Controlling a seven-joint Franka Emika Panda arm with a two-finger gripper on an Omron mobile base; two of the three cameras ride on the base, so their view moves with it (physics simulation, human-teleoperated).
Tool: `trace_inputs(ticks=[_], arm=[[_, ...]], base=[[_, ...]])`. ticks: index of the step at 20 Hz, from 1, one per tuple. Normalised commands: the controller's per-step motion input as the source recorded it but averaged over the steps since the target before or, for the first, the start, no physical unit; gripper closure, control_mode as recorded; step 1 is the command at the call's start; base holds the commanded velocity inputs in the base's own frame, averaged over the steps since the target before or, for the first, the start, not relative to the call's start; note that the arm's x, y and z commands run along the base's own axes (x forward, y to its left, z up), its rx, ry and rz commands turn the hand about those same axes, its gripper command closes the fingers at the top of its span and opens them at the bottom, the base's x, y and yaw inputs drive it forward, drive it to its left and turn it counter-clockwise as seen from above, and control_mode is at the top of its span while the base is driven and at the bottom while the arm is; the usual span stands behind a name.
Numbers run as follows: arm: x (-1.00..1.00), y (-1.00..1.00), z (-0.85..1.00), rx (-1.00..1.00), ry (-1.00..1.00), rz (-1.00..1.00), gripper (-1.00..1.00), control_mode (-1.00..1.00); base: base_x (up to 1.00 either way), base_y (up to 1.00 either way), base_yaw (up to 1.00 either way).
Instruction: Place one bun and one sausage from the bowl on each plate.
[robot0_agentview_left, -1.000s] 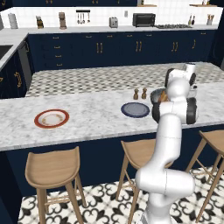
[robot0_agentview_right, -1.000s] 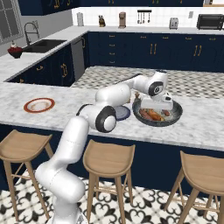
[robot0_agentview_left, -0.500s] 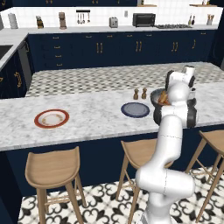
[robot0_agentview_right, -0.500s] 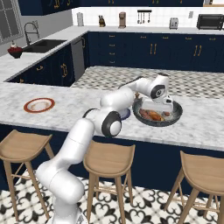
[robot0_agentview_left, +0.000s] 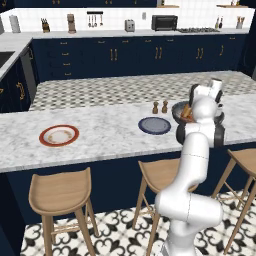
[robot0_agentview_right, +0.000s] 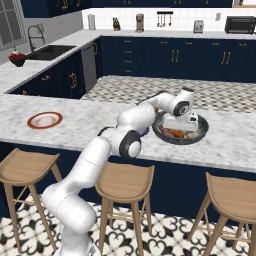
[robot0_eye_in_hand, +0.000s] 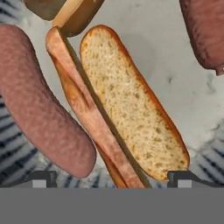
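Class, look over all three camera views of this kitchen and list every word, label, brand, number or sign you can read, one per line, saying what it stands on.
None: no readable text in any view.
The toaster oven on the back counter shows no legible marking.
The split bun, the sausage, the orange-rimmed plate and the blue-rimmed plate are plain.

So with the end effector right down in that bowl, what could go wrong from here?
The open end effector straddles a split bun, with a sausage lying tight against it. Closing might pinch both, or nudge the sausage aside. The bun's halves gape, so a squeeze could perhaps catch only one half. The bowl sits near the counter's front edge; a hard push may shift it.
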Motion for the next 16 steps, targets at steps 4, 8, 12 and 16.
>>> trace_inputs(ticks=[4,8,12,16], arm=[[0.18,0.00,-0.03,0.00,0.00,0.00,-1.00,-1.00],[0.19,-0.11,-0.02,0.00,0.00,0.00,-1.00,-1.00],[0.02,-0.19,-0.14,0.00,0.00,0.00,-1.00,-1.00],[0.00,-0.01,-0.21,0.00,0.00,0.00,-1.00,-1.00]], base=[[0.00,0.00,0.00],[0.00,0.00,0.00],[0.00,0.00,0.00],[0.00,0.00,0.00]])
